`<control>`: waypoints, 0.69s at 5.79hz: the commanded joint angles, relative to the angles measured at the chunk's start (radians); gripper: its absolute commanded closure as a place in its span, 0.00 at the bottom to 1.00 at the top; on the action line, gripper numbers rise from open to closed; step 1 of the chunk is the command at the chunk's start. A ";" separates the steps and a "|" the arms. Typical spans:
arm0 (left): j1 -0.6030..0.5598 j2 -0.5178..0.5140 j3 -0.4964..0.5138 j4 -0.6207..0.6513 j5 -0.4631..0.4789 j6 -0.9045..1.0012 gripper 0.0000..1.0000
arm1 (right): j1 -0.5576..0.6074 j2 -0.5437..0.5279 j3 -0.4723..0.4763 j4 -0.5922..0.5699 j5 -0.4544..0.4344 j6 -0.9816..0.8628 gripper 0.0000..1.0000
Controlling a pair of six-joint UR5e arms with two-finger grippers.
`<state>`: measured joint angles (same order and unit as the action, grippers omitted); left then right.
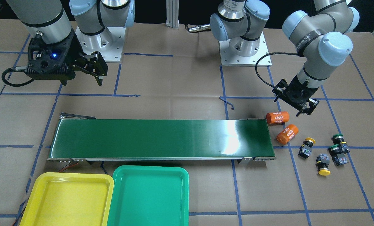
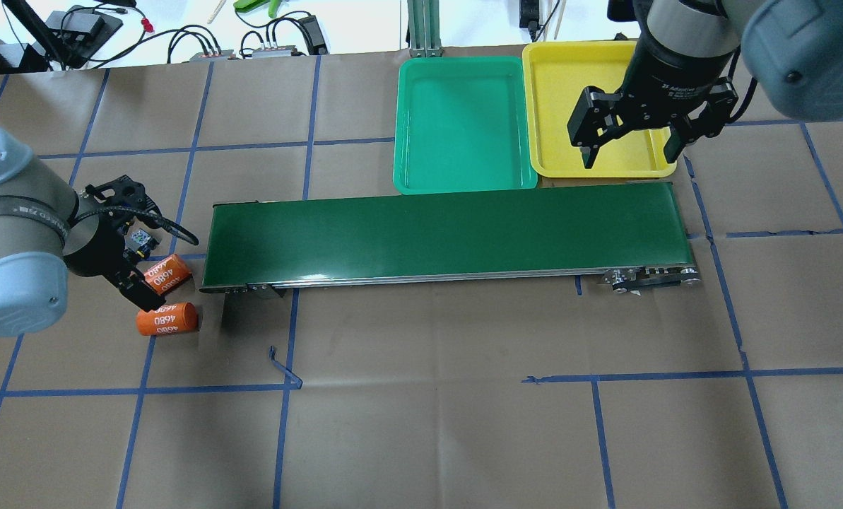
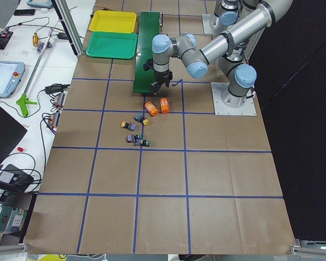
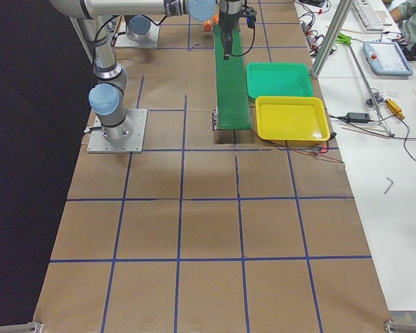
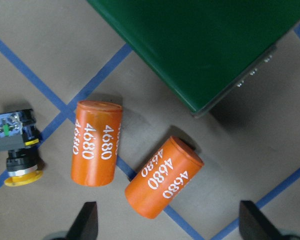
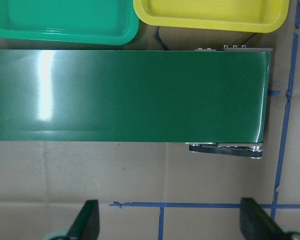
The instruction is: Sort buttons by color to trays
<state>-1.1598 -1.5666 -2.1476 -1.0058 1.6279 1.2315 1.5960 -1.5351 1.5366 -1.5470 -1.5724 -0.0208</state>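
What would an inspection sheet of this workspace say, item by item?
Surface: table, brown paper with blue tape grid.
Job's things: four buttons, two yellow, two green, loose on the table; yellow tray and green tray empty.
Clutter: two orange cylinders beside the conveyor belt.
Grippers: left gripper open above the cylinders; right gripper open, empty.
Cables: black cable at each wrist.
Surroundings: bench with devices and wires.
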 commanded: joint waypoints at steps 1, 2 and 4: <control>0.035 -0.013 -0.073 0.035 -0.003 0.179 0.04 | 0.002 0.000 0.002 0.011 0.002 -0.103 0.00; 0.037 -0.026 -0.093 0.071 -0.003 0.230 0.04 | 0.004 0.006 0.000 0.010 0.002 -0.210 0.00; 0.051 -0.087 -0.087 0.085 -0.013 0.391 0.04 | 0.013 0.007 0.002 0.008 0.000 -0.570 0.00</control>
<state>-1.1129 -1.6225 -2.2379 -0.9312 1.6158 1.5537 1.6036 -1.5260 1.5376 -1.5425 -1.5720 -0.4411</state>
